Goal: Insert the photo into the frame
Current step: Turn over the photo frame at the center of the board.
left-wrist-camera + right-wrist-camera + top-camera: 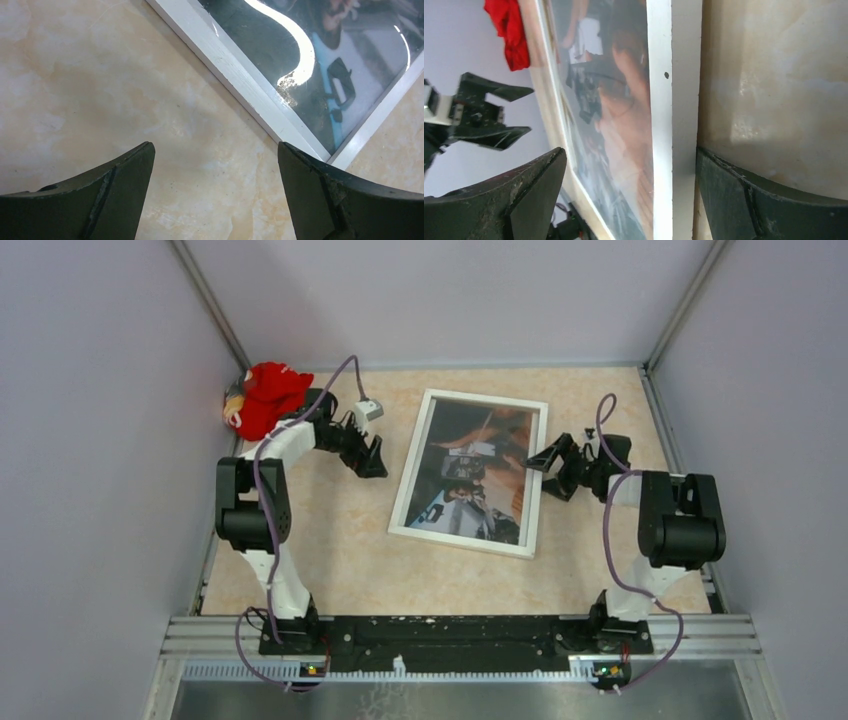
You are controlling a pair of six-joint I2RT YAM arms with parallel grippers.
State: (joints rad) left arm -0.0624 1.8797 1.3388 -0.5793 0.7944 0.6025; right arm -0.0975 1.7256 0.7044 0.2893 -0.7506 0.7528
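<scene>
The white frame [408,461] lies flat in the middle of the table with the dark glossy photo [475,465] showing inside it, face up. My left gripper [375,455] is open and empty just left of the frame, over bare table; the left wrist view shows the frame's rail [235,65] and the photo [310,60] beyond my gripper [215,150]. My right gripper [545,462] is open at the frame's right edge. In the right wrist view its jaws [631,155] straddle the frame rail [671,100], one finger over the photo [619,100], the other over the table.
A red soft toy [265,398] lies in the far left corner against the wall, behind my left arm; it also shows in the right wrist view [509,30]. Grey walls close in the beige table [330,560] on three sides.
</scene>
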